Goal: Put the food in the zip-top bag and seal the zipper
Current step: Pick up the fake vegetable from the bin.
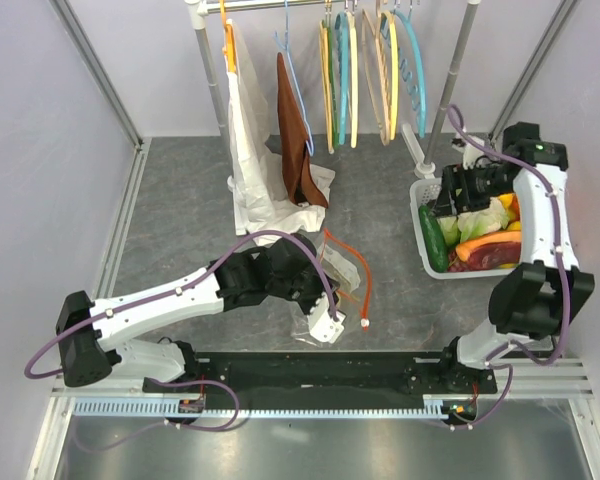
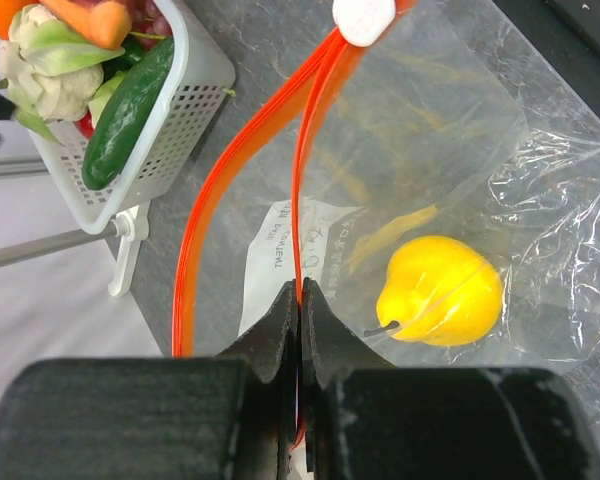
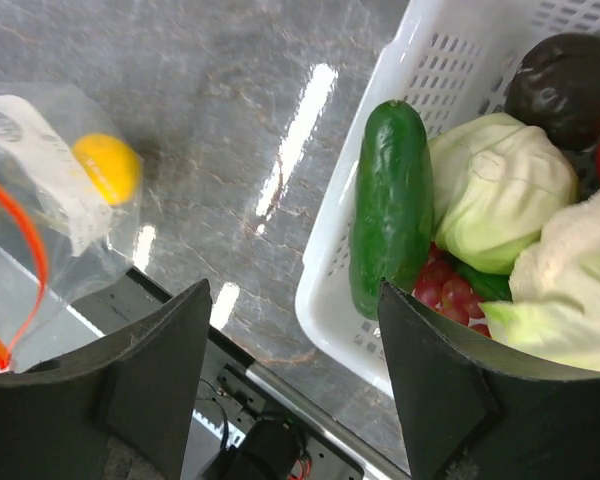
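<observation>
1. Presently, left gripper (image 2: 300, 296): jaws clenched on the zipper (image 2: 235, 170), holding the zip-top bag (image 2: 460, 130) mouth agape near the worktop's (image 1: 180, 220) front edge; yellow fruit (image 2: 440, 290) inside.
2. Right gripper (image 3: 292, 305): jaws spread, empty, poised over the cucumber (image 3: 388, 200) in the basket (image 3: 330, 310) at the right edge, presumably for pickup.

- One clear bag (image 1: 338, 270), centre of the frame.
- One yellow fruit (image 2: 440, 290).
- One cucumber (image 3: 390, 205).
- One white basket (image 1: 418, 215), at the right.
- Two robot arms (image 1: 170, 300).
- Two hanging cloths (image 1: 248, 150), at the top.

A white label (image 2: 276, 250) on the zip-top bag (image 2: 450, 120) carries print — too blurred to read.
</observation>
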Controlling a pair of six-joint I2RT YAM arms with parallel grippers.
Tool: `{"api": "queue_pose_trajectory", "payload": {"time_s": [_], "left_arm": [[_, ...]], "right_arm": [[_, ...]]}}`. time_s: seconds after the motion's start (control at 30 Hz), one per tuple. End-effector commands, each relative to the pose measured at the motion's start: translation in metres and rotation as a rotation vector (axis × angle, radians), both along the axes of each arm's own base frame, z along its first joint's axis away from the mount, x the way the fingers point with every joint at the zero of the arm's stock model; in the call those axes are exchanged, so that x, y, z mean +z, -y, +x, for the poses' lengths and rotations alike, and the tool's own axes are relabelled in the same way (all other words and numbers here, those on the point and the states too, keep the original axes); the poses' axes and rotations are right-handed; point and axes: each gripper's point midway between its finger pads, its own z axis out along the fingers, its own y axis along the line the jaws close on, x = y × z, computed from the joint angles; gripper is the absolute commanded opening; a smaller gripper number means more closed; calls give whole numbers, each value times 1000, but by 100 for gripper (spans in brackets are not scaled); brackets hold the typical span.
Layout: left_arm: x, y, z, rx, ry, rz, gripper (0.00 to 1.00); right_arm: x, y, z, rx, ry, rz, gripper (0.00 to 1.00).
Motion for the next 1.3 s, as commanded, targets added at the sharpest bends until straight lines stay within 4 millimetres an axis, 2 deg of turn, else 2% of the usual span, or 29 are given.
{"api": "queue_pose_trajectory", "payload": {"time_s": [0.0,0.17,0.27,0.43,0.57,0.87,1.07,1.2,1.27], "left_arm": [[18,6,-2,-40,30,-67,2],[17,6,-2,-41,36,-63,2],[15,7,-2,-42,32,-58,2],[14,8,-1,-42,31,-55,2],[13,7,-1,-40,28,-51,2],[12,9,-1,-41,24,-46,2],[9,9,0,-40,24,-38,2],[9,9,-1,-42,18,-38,2],[9,9,-1,-41,17,-38,2]], "right_arm": [[-10,5,16,23,-9,-77,75],[-17,9,40,15,24,-110,75],[-28,6,49,17,30,-124,75],[-46,-6,55,47,16,-128,76],[-55,-7,63,49,21,-140,75],[-78,-9,62,75,-8,-149,74],[-86,-14,49,90,-28,-128,72],[-92,-15,46,88,-40,-123,66],[-90,-15,47,83,-34,-119,59]]}}
